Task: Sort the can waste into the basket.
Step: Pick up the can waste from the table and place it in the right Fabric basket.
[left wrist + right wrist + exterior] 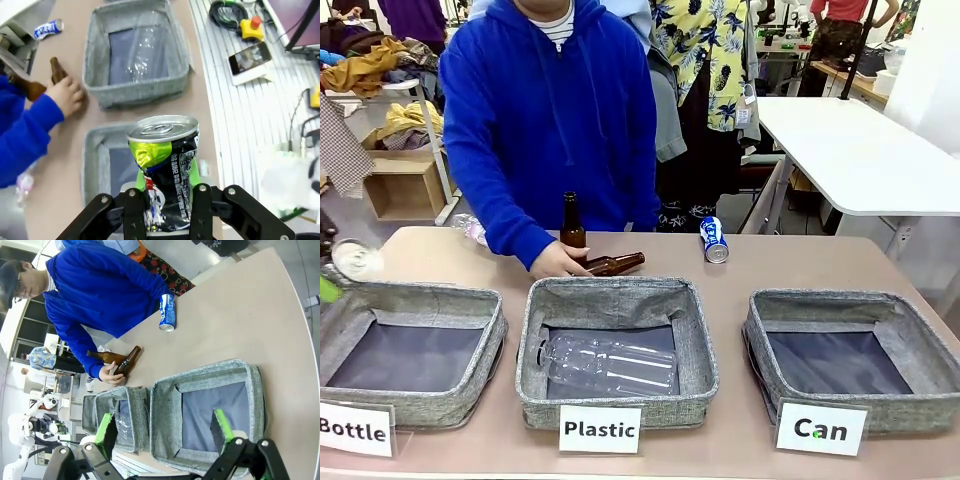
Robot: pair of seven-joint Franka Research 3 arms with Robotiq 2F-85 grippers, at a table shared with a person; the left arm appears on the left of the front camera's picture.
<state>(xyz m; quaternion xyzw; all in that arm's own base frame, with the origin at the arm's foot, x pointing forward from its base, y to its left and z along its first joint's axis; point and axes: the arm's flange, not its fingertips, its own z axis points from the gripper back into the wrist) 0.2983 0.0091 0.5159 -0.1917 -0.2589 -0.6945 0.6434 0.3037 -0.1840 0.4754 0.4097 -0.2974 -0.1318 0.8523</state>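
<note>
A dented dark can with a green patch and a red-and-blue logo stands upright in my left gripper, whose fingers are shut on its lower half. It hangs above the "Bottle" bin. In the front view its pale end shows at the far left edge. A blue can lies on its side on the table beyond the bins. The "Can" basket at the right is empty. My right gripper hovers open outside the front view.
The middle "Plastic" bin holds a clear plastic bottle. A person in a blue hoodie rests a hand on a lying brown bottle, and another brown bottle stands beside it. A white table stands at the back right.
</note>
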